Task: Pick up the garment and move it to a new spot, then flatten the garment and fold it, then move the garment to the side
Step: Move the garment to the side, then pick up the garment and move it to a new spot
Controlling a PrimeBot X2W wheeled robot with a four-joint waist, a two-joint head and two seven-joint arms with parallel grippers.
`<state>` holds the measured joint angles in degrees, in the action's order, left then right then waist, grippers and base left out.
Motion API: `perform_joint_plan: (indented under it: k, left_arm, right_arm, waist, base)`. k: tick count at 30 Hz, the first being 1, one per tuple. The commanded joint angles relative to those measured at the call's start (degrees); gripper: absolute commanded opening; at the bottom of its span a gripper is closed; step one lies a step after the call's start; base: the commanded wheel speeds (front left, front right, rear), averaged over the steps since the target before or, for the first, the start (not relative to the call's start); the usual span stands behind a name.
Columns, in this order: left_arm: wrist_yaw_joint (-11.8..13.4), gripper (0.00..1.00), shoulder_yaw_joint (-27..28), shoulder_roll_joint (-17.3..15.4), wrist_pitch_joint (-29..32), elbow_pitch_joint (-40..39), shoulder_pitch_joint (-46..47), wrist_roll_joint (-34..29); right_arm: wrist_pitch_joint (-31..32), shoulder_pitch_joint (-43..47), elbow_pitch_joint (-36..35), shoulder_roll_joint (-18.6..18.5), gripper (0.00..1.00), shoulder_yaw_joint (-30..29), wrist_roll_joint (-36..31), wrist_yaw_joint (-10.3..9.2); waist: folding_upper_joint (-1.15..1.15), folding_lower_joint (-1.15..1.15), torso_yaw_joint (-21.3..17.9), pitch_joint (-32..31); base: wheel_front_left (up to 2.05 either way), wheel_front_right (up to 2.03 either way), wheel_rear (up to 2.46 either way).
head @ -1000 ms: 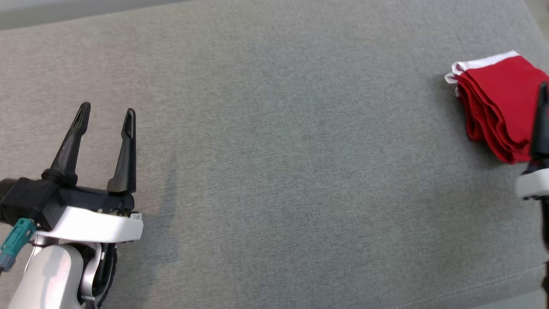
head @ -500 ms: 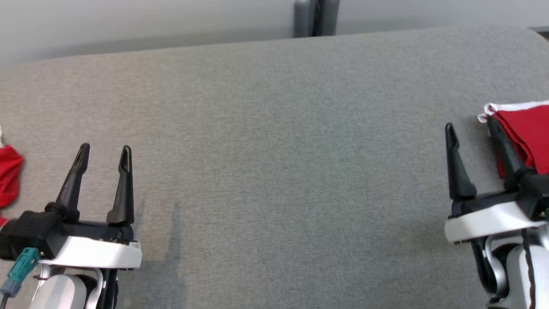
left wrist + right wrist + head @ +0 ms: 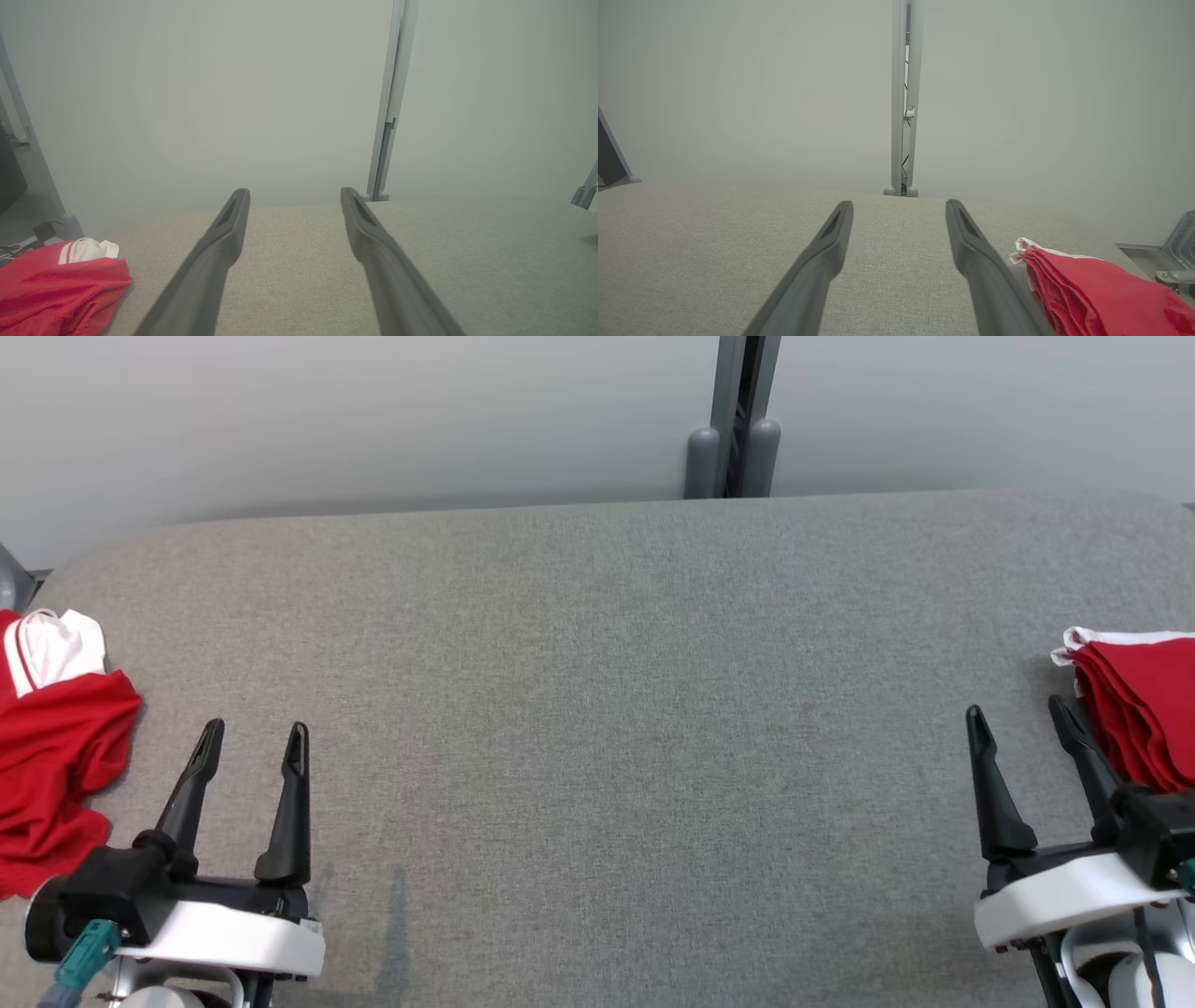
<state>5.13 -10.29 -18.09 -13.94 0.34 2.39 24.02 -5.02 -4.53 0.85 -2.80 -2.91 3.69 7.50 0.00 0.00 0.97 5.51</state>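
Beside the spread right claw (image 3: 1016, 707) lies the folded garment (image 3: 1144, 709).

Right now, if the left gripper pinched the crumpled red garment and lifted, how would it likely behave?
Probably floppy: the crumpled red garment lies in soft, irregular folds, so it would likely drape and unfurl. Likely light, being thin-looking cloth. Pushed, it may bunch on the textured grey table rather than slide.

Grey fabric-covered table (image 3: 597, 709) with rounded corners, plain pale wall (image 3: 373, 411) behind, 2 grey metal posts side by side against it.
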Motion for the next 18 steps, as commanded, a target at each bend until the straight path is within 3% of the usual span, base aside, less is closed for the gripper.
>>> perform_joint_plan:
  k: [1,18]
  left_arm:
    - [0.22,1.0,-0.18,-0.2,0.19,0.26,-0.59,-0.15]
    - [0.62,1.0,-2.07,-0.26,1.77,0.93,-2.95,0.38]
  right_arm:
    - [0.42,0.95,-0.35,-0.23,1.0,-0.58,0.26,-0.02]
    - [1.7,6.44,-4.39,-0.21,1.0,-3.26,3.01,-0.02]
  waist:
    - [0.0,0.0,0.21,-0.76]
    - [0.0,0.0,-0.03,-3.92]
  base:
    - [0.0,0.0,0.0]
    - [0.0,0.0,0.0]
